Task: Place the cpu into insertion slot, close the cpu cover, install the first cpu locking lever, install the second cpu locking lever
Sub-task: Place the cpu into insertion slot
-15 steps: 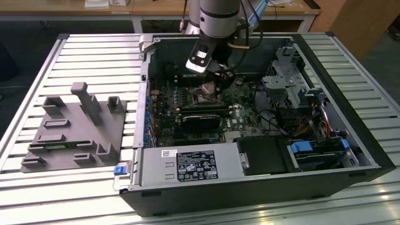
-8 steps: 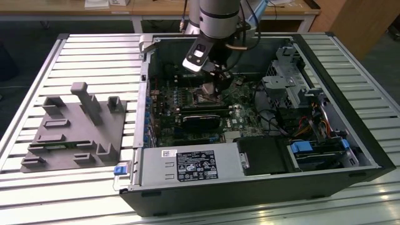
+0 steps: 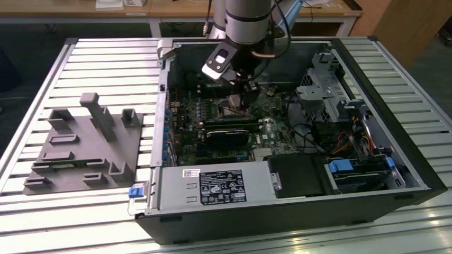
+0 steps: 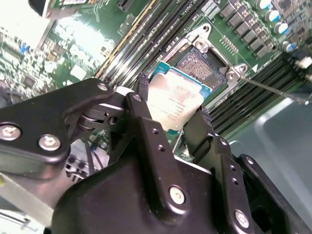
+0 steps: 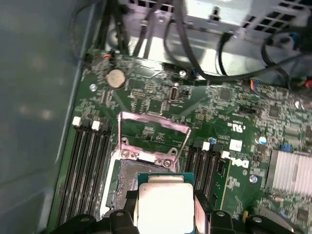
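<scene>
Black pincer (image 4: 169, 105) grips the cpu (image 4: 174, 97), partly hiding the insertion slot (image 4: 202, 64).

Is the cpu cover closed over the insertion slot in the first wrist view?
No: the cpu cover stands raised, leaving the insertion slot bare, while the pincer holds the cpu.

end effector (image 4: 171, 102) clamping cpu (image 4: 178, 96), over insertion slot (image 4: 201, 65)
</scene>
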Controlling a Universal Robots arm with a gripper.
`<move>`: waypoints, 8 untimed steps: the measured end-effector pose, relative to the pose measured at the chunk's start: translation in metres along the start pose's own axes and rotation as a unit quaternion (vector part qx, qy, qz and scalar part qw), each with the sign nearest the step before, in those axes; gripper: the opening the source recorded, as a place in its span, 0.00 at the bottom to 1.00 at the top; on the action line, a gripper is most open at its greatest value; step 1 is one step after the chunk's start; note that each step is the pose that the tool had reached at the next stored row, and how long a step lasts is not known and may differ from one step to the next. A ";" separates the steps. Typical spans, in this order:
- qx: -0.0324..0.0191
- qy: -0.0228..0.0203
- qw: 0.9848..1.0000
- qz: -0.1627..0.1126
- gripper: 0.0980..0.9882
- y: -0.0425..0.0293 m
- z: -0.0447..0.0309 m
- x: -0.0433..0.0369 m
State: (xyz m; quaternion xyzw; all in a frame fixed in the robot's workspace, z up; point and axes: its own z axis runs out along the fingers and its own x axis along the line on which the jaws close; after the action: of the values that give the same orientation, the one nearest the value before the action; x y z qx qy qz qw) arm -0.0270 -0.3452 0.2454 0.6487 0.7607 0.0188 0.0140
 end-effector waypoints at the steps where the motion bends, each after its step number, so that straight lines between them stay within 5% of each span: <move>1: 0.000 0.000 1.000 0.009 0.49 0.0000 0.0004 0.0000; 8: 0.000 -0.002 0.999 0.054 0.49 -0.0001 0.0034 0.0007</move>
State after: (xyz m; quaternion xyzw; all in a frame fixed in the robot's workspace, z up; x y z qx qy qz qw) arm -0.0270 -0.3444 0.2420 0.6891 0.7243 0.0183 0.0148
